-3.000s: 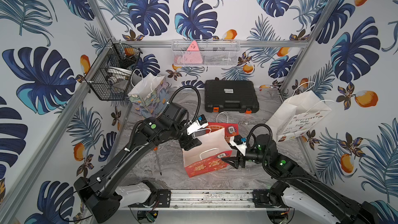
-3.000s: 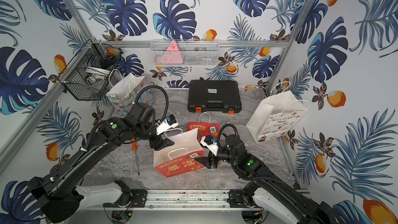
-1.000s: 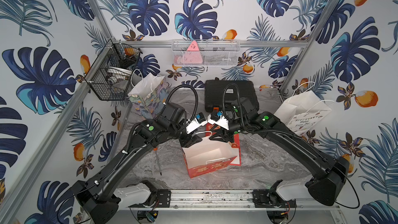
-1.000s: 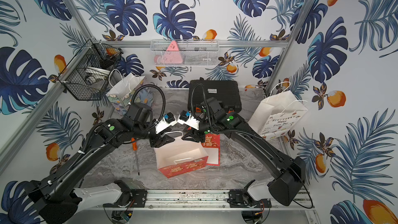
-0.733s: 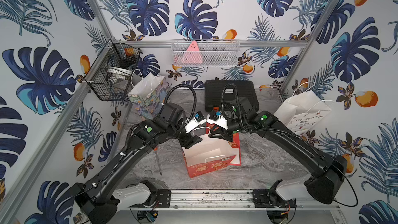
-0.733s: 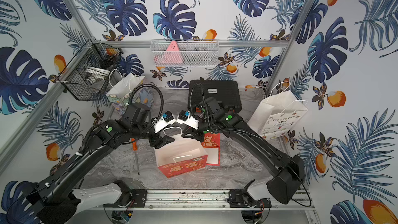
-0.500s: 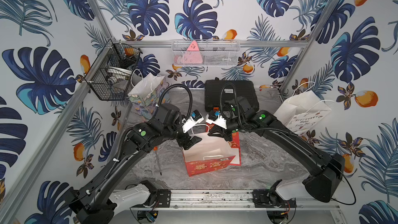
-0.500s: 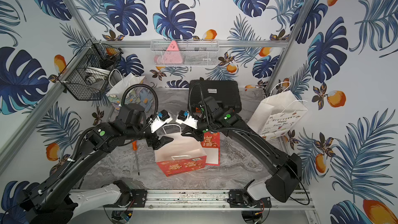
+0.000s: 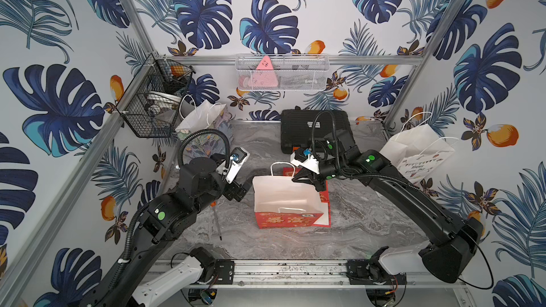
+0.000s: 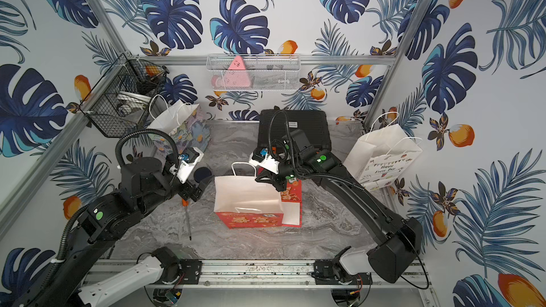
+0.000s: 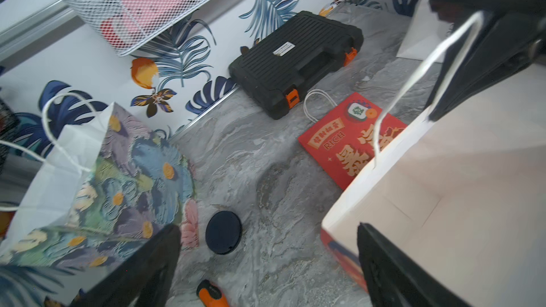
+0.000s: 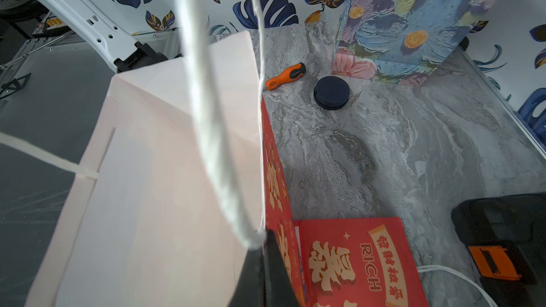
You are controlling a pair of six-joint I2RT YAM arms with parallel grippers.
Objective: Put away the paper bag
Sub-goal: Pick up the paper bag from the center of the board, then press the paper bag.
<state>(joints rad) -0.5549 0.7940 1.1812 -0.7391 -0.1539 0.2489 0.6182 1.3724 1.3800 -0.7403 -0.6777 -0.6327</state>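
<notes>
**A:** Where does the paper bag (image 9: 283, 199) sit on the table (image 9: 369, 220)?

**B:** In the middle, upright with its mouth open. The long side of the mouth runs across, from one arm toward the other. A second red bag (image 11: 339, 140) lies flat just behind it.

**A:** Which arm has it?

**B:** The right gripper (image 9: 307, 179) reaches in from the far right, and its jaws are pinched together on the bag's far rim near the right corner. The bag hangs below and in front of that grip, so I judge any lift goes straight up from there.

**A:** And the left?

**B:** The left gripper (image 9: 236, 192) has its jaws spread wide and holds nothing. It is near the bag's left short end but apart from it, so it is placed to steady that end if the bag swings.

**A:** What is unclear?

**B:** The cord handle (image 12: 206, 113) joins the rim right at the right fingertips, and I cannot tell whether the cord is caught too. The bag's floor is partly hidden by its own walls. The left arm covers the top of the screwdriver (image 9: 218, 222).
</notes>
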